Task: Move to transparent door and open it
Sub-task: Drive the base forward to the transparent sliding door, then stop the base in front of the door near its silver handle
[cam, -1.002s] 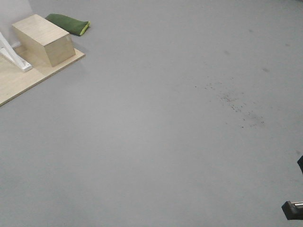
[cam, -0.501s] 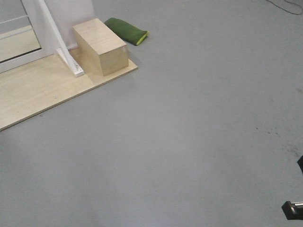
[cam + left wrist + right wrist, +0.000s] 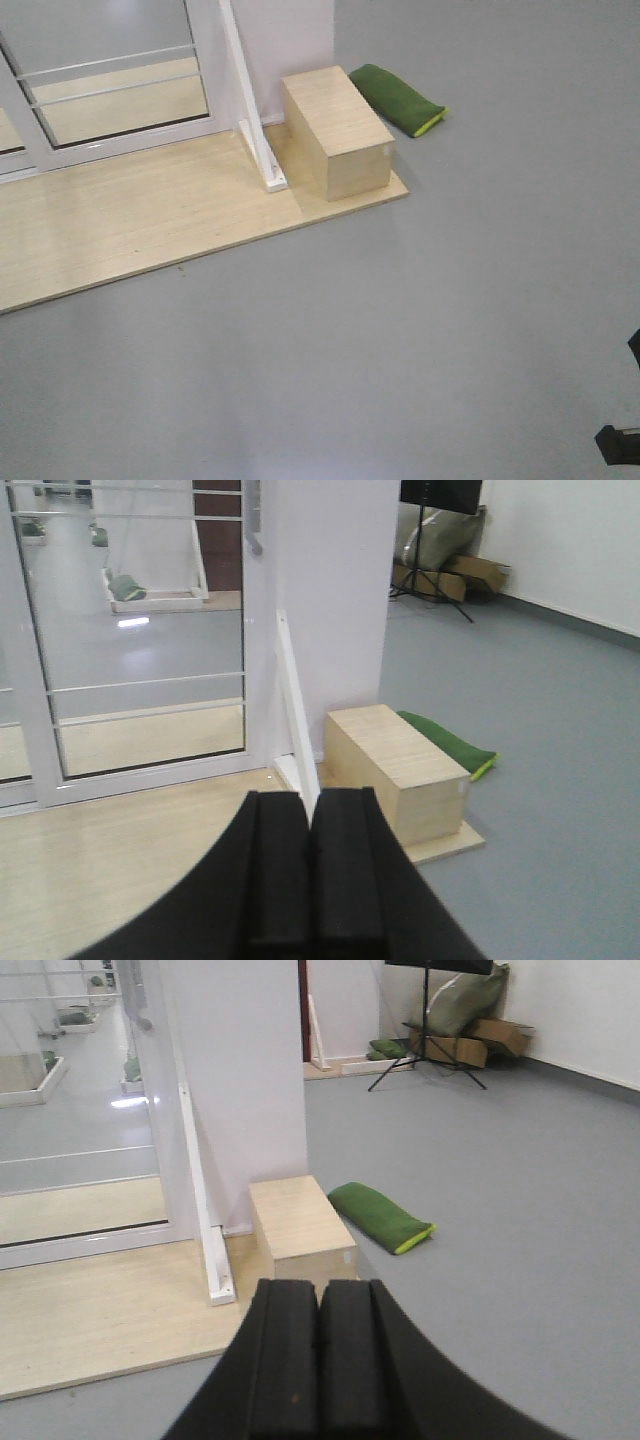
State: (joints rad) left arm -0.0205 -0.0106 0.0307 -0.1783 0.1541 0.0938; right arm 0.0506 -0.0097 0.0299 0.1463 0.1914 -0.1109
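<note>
The transparent door (image 3: 140,630) is a glass panel in a white frame with thin white horizontal bars. It stands on a wooden platform ahead and to the left. The front view catches only the door's lower part (image 3: 115,85), at the top left. The end of its grey handle (image 3: 256,530) shows on the panel's right edge. My left gripper (image 3: 309,798) is shut on nothing and is well short of the door. In the right wrist view the door (image 3: 70,1110) lies at the far left, and my right gripper (image 3: 318,1285) is also shut and empty.
A light wooden platform (image 3: 130,230) lies before the door on the grey floor. A white slanted brace (image 3: 255,140), a wooden box (image 3: 335,130) and a green cushion (image 3: 400,98) stand right of the door, by a white wall panel (image 3: 320,600). A tripod stand (image 3: 425,1040) is far back.
The front view has swung left: platform, box and cushion have slid rightward across the frame, and the door's lower glass has come into view at the top left.
</note>
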